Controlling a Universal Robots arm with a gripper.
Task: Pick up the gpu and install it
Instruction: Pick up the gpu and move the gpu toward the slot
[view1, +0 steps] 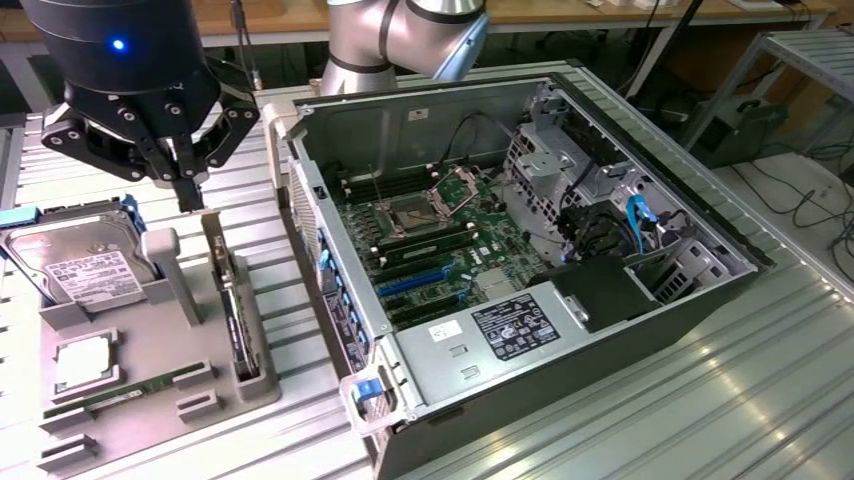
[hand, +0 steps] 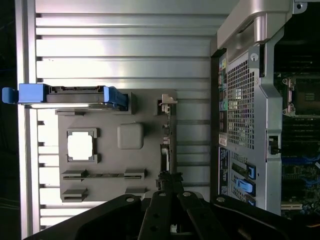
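We see the gripper (view1: 183, 188) hanging over the far end of a grey tray (view1: 167, 335) that sits on the metal table (view1: 667, 400). The gripper is shut, and it is not touching anything we can make out.

The gpu (view1: 238, 322) stands on its edge in a slot along the tray's 3 o'clock side in the exterior view. It lies below the gripper, at about its 5 o'clock, and apart from it. In the wrist view the gpu (hand: 167, 145) shows as a thin strip edge-on, with the gripper (hand: 167, 177) over one end of it.

On the same tray in the exterior view, a hard drive (view1: 67, 262) in blue rails stands at 10 o'clock, a processor chip (view1: 87, 360) lies at 7 o'clock, and a memory stick (view1: 127, 393) at 6 o'clock.

The open computer case (view1: 641, 330) lies at the tray's 3 o'clock, just beside it, with its green motherboard (view1: 441, 240) bare. The arm (view1: 400, 40) rises behind the case at 12 o'clock.
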